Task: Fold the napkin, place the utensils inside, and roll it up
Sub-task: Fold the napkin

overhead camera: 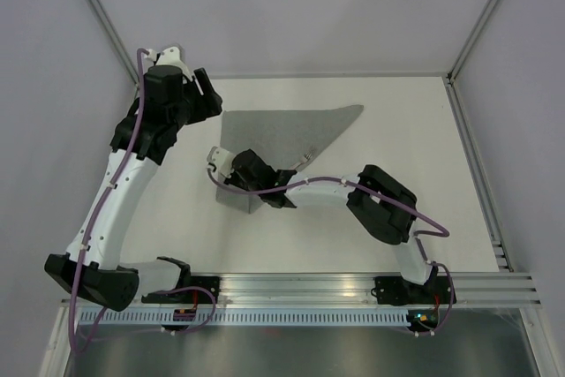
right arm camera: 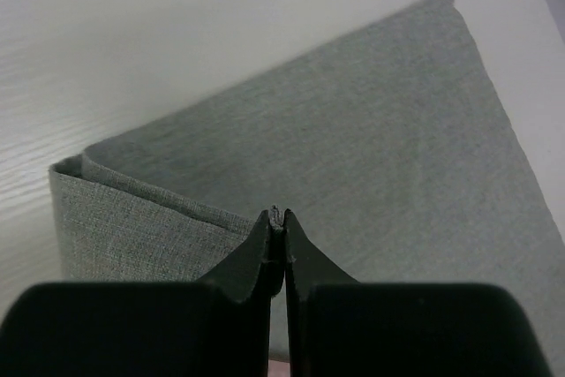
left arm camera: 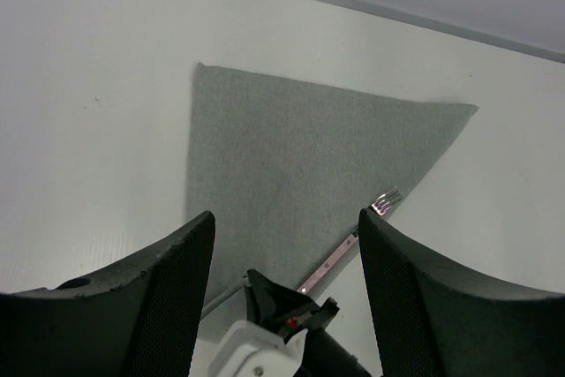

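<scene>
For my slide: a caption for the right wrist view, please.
The right gripper pinches a fold of the grey napkin.

The fork [left arm camera: 349, 245] lies along the napkin's [overhead camera: 284, 131] right edge, on the cloth.

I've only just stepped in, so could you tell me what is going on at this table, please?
The right gripper is shut on the near edge of the grey napkin, which lies folded into a triangle with one corner turned over. A fork lies along the napkin's edge, its tines lying on the cloth. The left gripper hovers open above, holding nothing. The napkin is not yet rolled up.
</scene>
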You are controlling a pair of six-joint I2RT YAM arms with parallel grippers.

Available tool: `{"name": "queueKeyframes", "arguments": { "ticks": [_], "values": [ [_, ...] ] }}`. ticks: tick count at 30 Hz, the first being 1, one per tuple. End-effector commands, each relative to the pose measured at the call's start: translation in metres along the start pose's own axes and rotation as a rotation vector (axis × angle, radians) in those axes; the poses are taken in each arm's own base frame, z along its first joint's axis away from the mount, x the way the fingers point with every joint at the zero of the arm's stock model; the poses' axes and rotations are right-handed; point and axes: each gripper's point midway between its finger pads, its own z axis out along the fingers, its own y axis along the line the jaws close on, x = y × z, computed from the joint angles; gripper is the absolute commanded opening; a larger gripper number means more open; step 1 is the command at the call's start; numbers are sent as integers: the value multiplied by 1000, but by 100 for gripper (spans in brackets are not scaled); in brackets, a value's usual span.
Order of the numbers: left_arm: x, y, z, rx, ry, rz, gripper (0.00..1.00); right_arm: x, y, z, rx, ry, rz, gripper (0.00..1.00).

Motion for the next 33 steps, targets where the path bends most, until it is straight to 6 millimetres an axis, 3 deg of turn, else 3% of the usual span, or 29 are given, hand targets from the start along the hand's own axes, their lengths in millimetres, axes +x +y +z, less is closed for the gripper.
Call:
{"name": "queueKeyframes", "arguments": {
  "ticks": [1, 10, 16, 26, 33],
  "values": [
    [-23, -18, -2, 77, -57, 22, 71, -9, -57, -17, 126, 0, 90, 0],
    [-21, -27, 8, 113, -43, 24, 71, 46, -115, -28, 258, 115, 140, 0],
    [-17, -32, 15, 135, -22, 23, 71, 71, -149, -39, 327, 159, 190, 1],
    [-9, -35, 26, 152, 9, 19, 71, 107, -181, -53, 387, 216, 246, 1],
    [-3, -39, 36, 162, 32, 16, 71, 124, -193, -58, 409, 246, 267, 0]
  ]
}}
